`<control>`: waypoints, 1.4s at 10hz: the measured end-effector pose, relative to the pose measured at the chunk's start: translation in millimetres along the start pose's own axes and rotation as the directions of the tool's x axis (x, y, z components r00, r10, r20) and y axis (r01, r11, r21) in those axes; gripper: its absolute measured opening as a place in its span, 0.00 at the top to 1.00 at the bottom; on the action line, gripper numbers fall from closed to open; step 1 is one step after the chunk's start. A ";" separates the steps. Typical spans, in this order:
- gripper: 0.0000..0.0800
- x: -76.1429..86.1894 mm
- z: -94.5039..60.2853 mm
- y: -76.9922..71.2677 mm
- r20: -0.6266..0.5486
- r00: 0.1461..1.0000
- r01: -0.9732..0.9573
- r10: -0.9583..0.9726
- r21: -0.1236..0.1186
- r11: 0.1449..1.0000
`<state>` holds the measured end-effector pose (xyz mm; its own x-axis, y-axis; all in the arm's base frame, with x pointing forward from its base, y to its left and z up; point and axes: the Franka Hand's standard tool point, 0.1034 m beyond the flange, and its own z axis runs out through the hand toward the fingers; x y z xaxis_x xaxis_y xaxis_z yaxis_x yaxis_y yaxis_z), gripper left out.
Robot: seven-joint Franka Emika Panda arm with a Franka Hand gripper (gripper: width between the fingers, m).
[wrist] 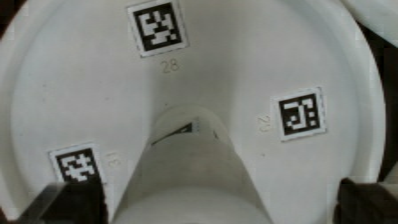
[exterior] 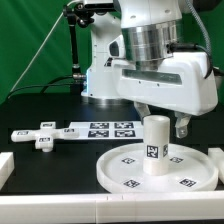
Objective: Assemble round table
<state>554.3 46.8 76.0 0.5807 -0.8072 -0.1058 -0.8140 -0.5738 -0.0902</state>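
Note:
The large round disc (exterior: pixel 112 174) lies flat on the table at the exterior view's lower right, tags facing up. The short thick cylinder leg (exterior: pixel 154 146) stands upright at its middle. My gripper (exterior: pixel 161 124) hangs over the leg, open, with one finger on each side of the leg's top and a gap at both sides. In the wrist view the leg (wrist: pixel 214 165) rises from the disc (wrist: pixel 231 60) between my dark fingertips (wrist: pixel 71 205), and my gripper (wrist: pixel 217 212) holds nothing. The cross-bar foot (exterior: pixel 40 135) lies on the table at the exterior view's left.
The marker board (exterior: pixel 105 128) lies flat between the foot and the robot base. White blocky brackets stand at the exterior view's left edge (exterior: pixel 5 165) and right edge (exterior: pixel 216 153). A white bar (exterior: pixel 90 208) runs along the front.

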 end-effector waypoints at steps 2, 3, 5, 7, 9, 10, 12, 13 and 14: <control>0.19 0.0 0.1 0.0 0.000 0.986 0.169 -0.169 0.000 0.986; 0.19 0.0 0.1 0.0 0.000 0.967 0.256 -0.256 0.000 0.967; 0.19 1.8 -0.3 1.6 0.006 0.894 0.448 -0.448 -0.003 0.894; 0.19 0.9 -0.5 1.0 0.008 0.790 0.613 -0.613 -0.006 0.790; 0.19 3.5 -3.3 -0.5 0.019 0.603 0.798 -0.798 -0.014 0.603; 0.19 5.2 -3.0 -0.2 0.021 0.551 0.834 -0.834 -0.013 0.551; 0.19 6.9 -1.4 1.8 0.024 0.470 0.883 -0.882 -0.011 0.470; 0.19 7.2 -1.2 2.0 0.025 0.408 0.913 -0.913 -0.010 0.408; 0.19 7.5 -1.2 2.4 0.026 0.352 0.936 -0.936 -0.009 0.352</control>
<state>556.7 39.2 76.1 0.9664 0.2562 0.0212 0.2568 -0.9588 -0.1216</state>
